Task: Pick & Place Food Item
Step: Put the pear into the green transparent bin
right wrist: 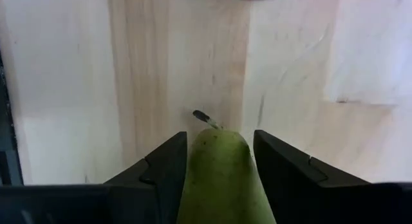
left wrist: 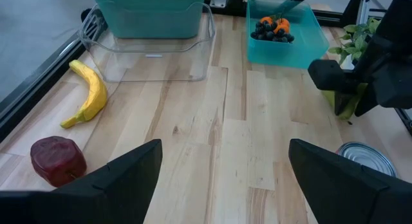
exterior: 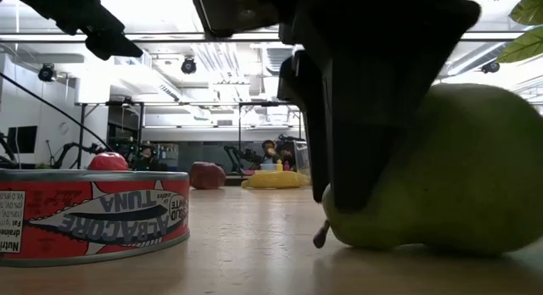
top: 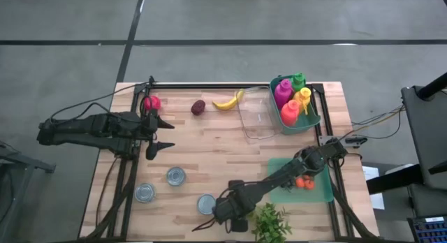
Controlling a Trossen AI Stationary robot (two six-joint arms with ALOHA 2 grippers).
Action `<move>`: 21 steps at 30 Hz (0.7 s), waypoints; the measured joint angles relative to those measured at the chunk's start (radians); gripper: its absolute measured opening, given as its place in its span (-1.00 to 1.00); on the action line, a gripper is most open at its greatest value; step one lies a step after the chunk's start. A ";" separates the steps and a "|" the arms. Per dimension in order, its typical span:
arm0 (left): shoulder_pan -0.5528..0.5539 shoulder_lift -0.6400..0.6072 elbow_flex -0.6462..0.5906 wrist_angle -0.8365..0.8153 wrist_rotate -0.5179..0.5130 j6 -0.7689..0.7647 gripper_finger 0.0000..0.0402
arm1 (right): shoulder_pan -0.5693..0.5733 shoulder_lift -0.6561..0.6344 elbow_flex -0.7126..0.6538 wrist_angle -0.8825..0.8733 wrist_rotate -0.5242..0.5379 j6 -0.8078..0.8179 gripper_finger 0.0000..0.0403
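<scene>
At the table's near edge, beside the leafy plant (top: 271, 224) | right gripper (right wrist: 219, 161) pinches the green pear (right wrist: 222, 179) on the wood | risk: smooth tapered skin may squirt out | tuna can (exterior: 89, 214) ribbed metal nearby | left gripper (top: 162, 134) spread, waiting.

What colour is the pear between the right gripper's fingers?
Green; the pear shows best in the right wrist view, between the right gripper fingers.
</scene>
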 joint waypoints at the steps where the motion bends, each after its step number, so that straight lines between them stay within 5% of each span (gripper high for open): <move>1: 0.000 0.000 0.000 0.000 0.000 0.000 0.71 | 0.000 -0.004 0.007 -0.010 0.004 -0.021 -0.14; 13: 0.000 0.000 0.000 0.000 0.000 0.000 0.71 | 0.015 -0.046 0.172 -0.148 -0.003 -0.233 -0.14; 21: 0.000 0.000 0.000 0.000 0.000 0.000 0.71 | 0.055 -0.046 0.158 -0.213 -0.004 -0.257 -0.14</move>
